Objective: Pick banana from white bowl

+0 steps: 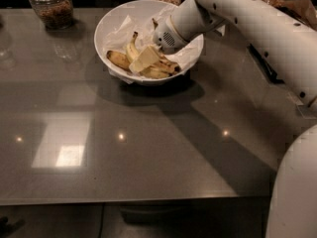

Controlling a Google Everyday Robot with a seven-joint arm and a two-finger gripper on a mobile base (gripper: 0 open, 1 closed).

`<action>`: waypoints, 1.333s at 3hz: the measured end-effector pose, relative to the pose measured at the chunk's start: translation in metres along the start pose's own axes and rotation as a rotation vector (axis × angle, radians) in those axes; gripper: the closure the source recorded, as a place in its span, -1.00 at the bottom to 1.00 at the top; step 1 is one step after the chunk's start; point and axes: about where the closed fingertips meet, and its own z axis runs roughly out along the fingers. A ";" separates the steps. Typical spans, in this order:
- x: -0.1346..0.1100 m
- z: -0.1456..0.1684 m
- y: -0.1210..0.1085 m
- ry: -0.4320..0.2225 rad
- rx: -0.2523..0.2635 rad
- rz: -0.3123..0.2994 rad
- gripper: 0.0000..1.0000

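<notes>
The gripper (pixel 145 59) sits in the white bowl (pixel 113 20), seemingly touching the banana (pixel 131 50).

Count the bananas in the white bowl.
3. A stubby brownish banana at the white bowl's left, a yellow banana beside it, a speckled banana under the gripper, which sits low in the bowl. Others may hide beneath it.
</notes>
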 end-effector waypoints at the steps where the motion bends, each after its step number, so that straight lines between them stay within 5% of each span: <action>1: 0.005 0.001 0.003 0.028 0.001 -0.001 0.24; 3: -0.006 -0.030 0.022 0.040 0.044 -0.048 1.00; 4: -0.019 -0.056 0.034 0.080 0.084 -0.100 1.00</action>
